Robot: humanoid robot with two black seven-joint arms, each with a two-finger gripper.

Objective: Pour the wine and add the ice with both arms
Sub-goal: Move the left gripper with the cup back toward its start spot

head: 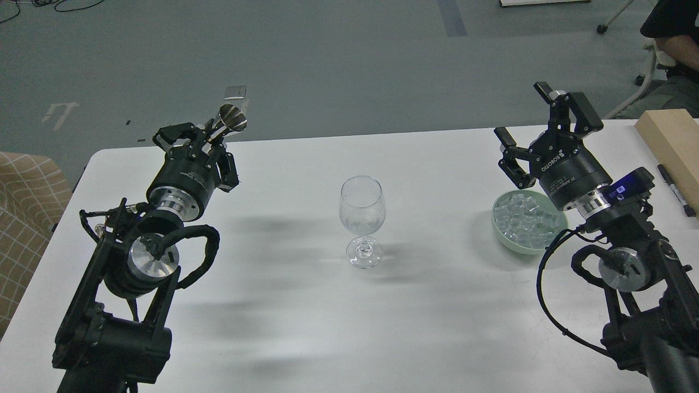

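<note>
Table: as it fills most of the view, the white table (306, 327) carries everything else and shows soft shadows of the arms.
Left arm: the left arm (131, 273) rises from the lower left corner, black with a silver joint cap and looped cables.
Right arm: the right arm (628, 267) rises from the lower right corner, its wrist passing over the near right rim of the bowl.
Block: a pale wooden block (674, 142) lies at the table's right edge, with a black marker (676, 190) just beside it.
Left gripper: the left gripper (210, 143) has its fingers closed around a shiny metal funnel (230, 121), whose wide mouth points up and away.
Right gripper: the right gripper (540, 136) has its fingers spread wide and holds nothing; it hangs above the far side of the bowl.
Bowl: a pale green bowl (505, 237) stands on the table's right side, well apart from the glass.
Glass: a clear stemmed glass (362, 218) stands upright at the table's centre, between the arms; I cannot tell whether anything is in it.
Ice: the ice (524, 215) sits heaped inside the bowl, as many small clear cubes.
</note>
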